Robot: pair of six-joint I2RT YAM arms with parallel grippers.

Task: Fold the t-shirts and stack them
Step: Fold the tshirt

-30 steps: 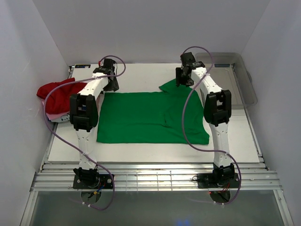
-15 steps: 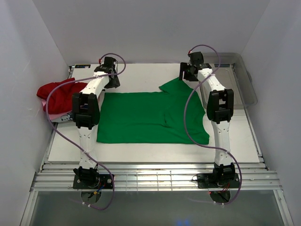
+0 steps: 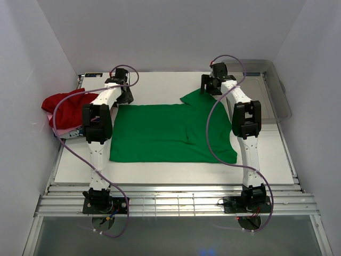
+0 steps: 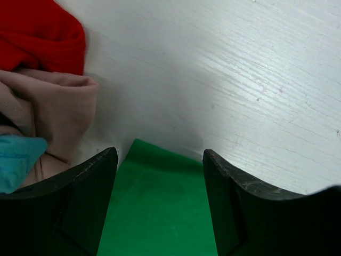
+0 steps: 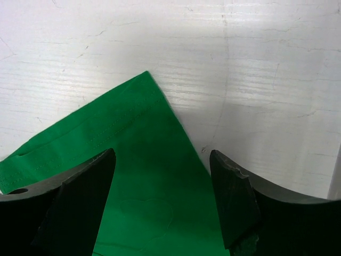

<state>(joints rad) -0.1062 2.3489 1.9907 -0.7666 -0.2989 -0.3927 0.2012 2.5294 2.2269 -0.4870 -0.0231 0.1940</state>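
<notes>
Green t-shirt (image 3: 160,133) lies spread flat across the middle of the table (image 3: 160,85), with 1 sleeve pointing toward the table's far edge. The red t-shirt (image 3: 66,106) is heaped at the table's left edge, and the pink t-shirt (image 4: 58,117) is crumpled against it there. The left gripper (image 4: 160,157) hangs over the table's far-left part, its 2 fingers apart and holding nothing, the green shirt's far-left corner showing between them. The right gripper (image 5: 162,160) hangs over the table's far-right part, fingers likewise apart and empty above the sleeve's tip. A clear bin (image 3: 277,90) sits at the table's far-right corner.
</notes>
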